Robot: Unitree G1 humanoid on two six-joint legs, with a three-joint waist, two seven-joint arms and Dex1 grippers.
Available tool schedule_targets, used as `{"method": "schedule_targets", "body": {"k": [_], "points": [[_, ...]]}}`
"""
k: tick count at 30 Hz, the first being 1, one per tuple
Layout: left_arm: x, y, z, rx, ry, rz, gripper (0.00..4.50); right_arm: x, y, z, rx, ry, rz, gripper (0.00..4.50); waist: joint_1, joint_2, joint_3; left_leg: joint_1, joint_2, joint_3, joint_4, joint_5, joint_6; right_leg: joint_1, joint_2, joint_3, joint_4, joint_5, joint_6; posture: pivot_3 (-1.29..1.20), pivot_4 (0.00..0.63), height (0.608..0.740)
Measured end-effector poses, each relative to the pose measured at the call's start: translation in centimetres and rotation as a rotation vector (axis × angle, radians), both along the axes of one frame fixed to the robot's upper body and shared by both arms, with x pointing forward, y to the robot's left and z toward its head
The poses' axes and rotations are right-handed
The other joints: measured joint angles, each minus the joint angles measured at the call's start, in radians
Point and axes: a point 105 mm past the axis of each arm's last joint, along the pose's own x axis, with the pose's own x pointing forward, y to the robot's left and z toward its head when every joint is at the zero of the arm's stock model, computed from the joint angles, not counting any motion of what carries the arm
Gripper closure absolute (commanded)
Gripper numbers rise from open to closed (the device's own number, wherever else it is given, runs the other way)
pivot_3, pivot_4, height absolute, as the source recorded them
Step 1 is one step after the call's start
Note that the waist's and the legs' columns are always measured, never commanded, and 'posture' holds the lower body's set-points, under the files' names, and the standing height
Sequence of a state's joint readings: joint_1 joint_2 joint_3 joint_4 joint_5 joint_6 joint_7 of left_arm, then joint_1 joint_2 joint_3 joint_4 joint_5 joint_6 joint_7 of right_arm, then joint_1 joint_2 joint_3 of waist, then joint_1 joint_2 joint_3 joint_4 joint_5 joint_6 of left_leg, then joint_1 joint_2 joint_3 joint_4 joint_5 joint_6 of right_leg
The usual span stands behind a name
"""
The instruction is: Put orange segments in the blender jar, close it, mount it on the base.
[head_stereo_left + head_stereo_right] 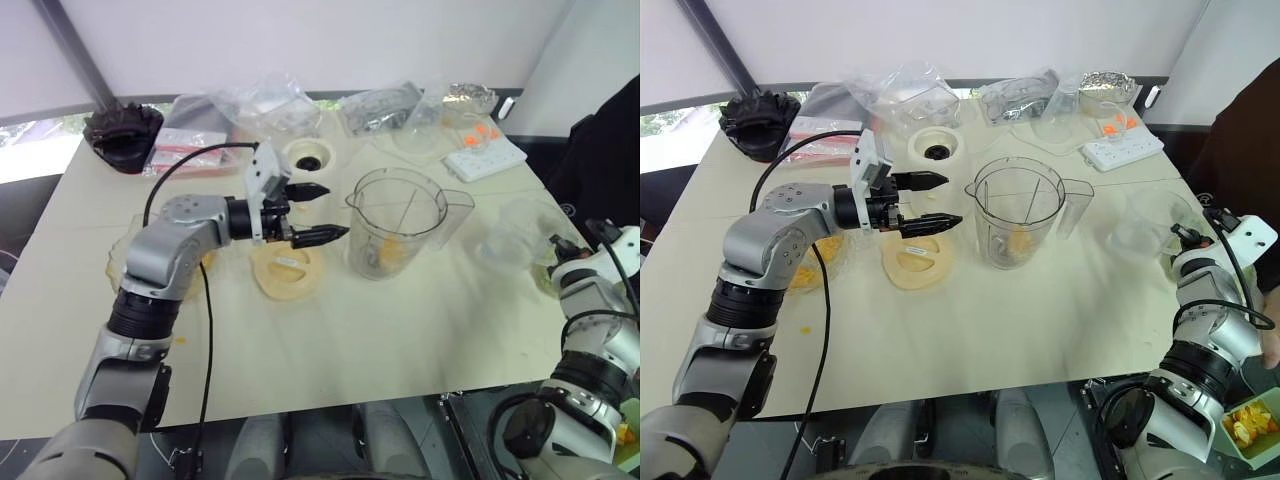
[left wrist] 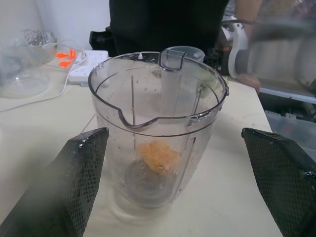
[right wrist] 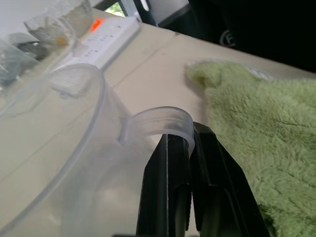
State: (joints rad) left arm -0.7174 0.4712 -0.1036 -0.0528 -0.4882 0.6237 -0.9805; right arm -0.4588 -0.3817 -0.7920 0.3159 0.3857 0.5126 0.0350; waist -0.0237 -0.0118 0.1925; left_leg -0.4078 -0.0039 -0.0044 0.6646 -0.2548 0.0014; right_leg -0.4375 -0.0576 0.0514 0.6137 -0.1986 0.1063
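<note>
**Jar upright at mid-table, orange pieces at its bottom**

The blender jar [image 1: 397, 222] stood upright near the middle of the table [image 1: 330, 350], its top uncovered, with orange segments [image 2: 158, 155] lying at its bottom over the dark blades. Its spout faced the left gripper [image 1: 318, 212] and its handle pointed away, toward the robot's right. That gripper hung level just beside the jar, pointing at it, its two black fingers [image 2: 79, 182] spread wide on either side of the jar's line without touching it. Below the gripper a flat cream lid [image 1: 285, 270] lay on the table. The base [image 1: 307, 157] sat behind it, nearer the far edge, apart from the jar. Clear plastic bags [image 1: 265, 105] and a white power strip [image 1: 485, 157] lay along the far side.

At the table's right edge the right gripper [image 3: 190, 148] had its fingers pressed together, their tips pinching the handle of a smaller clear cup [image 3: 54, 148], next to a green towel [image 3: 261, 128]. More orange pieces filled a green tub [image 1: 1250, 428] below that arm.
</note>
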Motion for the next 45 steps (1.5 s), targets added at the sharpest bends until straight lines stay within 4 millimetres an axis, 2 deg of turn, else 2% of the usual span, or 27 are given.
{"method": "schedule_targets", "body": {"k": [7, 10, 16, 21, 26, 30, 33, 37, 41, 45], "points": [[-0.1, 0.0, 0.1, 0.002, -0.007, 0.002, 0.00, 0.2, -0.3, -0.3, -0.033, 0.001, -0.007, 4.48, -0.003, 0.000, 0.000, 0.000, 0.000, 0.000, 0.000, 0.000, 0.000, 0.000, 0.000, 0.000, 0.000, 0.000, 0.000, 0.00, 0.150, 0.740], [0.0, 0.1, 0.0, 0.005, -0.002, 0.008, 0.00, 0.1, -0.3, -0.5, -0.028, 0.001, -0.006, 3.58, -0.008, 0.000, 0.000, 0.000, 0.000, 0.000, 0.000, 0.000, 0.000, 0.000, 0.000, 0.000, 0.000, 0.000, 0.000, 0.00, 0.150, 0.740], [-0.2, 0.0, 0.1, 0.006, -0.011, 0.005, 0.00, -0.7, -0.8, -1.3, -0.048, 0.038, -0.025, 0.55, -0.019, 0.000, 0.000, 0.000, 0.000, -0.001, 0.000, 0.000, 0.000, 0.001, 0.000, 0.000, 0.000, 0.000, 0.000, 0.00, 0.150, 0.740], [-0.2, 0.0, 0.1, 0.006, -0.012, 0.003, 0.00, -1.9, -1.0, -2.1, -0.058, 0.073, -0.029, 0.55, -0.021, 0.000, 0.000, 0.001, 0.000, -0.001, 0.000, 0.000, 0.000, 0.001, 0.001, 0.000, 0.000, 0.000, 0.000, 0.00, 0.150, 0.740], [-0.1, 0.1, 0.1, 0.009, -0.009, 0.002, 0.00, -4.3, -0.7, -1.0, -0.111, 0.079, -0.004, 0.55, -0.015, 0.000, 0.000, 0.001, 0.000, -0.002, 0.000, 0.000, 0.000, 0.001, 0.001, 0.000, 0.000, -0.001, 0.000, 0.00, 0.150, 0.740], [0.2, 0.5, -0.3, 0.016, 0.004, 0.010, 0.00, -6.5, 0.5, -0.3, -0.131, 0.097, 0.059, 0.55, -0.016, 0.000, 0.000, 0.001, 0.000, -0.001, 0.000, 0.000, 0.000, 0.002, 0.001, 0.000, 0.000, -0.001, 0.000, 0.00, 0.150, 0.740], [0.6, 0.9, -0.6, 0.038, 0.000, 0.018, 0.00, -8.2, 2.4, 0.9, -0.186, 0.108, 0.175, 0.55, -0.016, 0.000, 0.000, 0.001, 0.001, -0.002, 0.000, 0.000, 0.000, 0.002, 0.001, 0.000, 0.000, -0.001, 0.000, 0.00, 0.150, 0.740], [1.4, 1.7, -1.7, 0.111, 0.008, 0.014, 0.00, -11.2, 6.6, 4.5, -0.354, 0.120, 0.467, 0.55, -0.015, 0.001, -0.001, 0.001, 0.001, -0.002, 0.000, 0.000, 0.000, 0.002, 0.001, 0.000, -0.001, -0.001, 0.000, 0.00, 0.150, 0.740], [2.2, 2.5, -3.3, 0.225, -0.011, 0.003, 0.00, -13.2, 10.9, 8.0, -0.472, 0.079, 0.724, 0.55, -0.003, -0.001, 0.000, 0.002, 0.001, -0.004, 0.000, 0.000, 0.000, 0.004, 0.001, -0.002, -0.002, -0.003, 0.001, 0.00, 0.150, 0.740], [3.5, 3.8, -5.2, 0.382, -0.048, -0.006, 0.00, -13.9, 13.1, 10.0, -0.555, 0.088, 0.873, 0.55, 0.012, -0.003, 0.000, 0.001, 0.001, -0.002, 0.001, 0.000, 0.000, 0.004, -0.001, -0.002, -0.005, -0.001, -0.001, 0.00, 0.150, 0.740]]}}
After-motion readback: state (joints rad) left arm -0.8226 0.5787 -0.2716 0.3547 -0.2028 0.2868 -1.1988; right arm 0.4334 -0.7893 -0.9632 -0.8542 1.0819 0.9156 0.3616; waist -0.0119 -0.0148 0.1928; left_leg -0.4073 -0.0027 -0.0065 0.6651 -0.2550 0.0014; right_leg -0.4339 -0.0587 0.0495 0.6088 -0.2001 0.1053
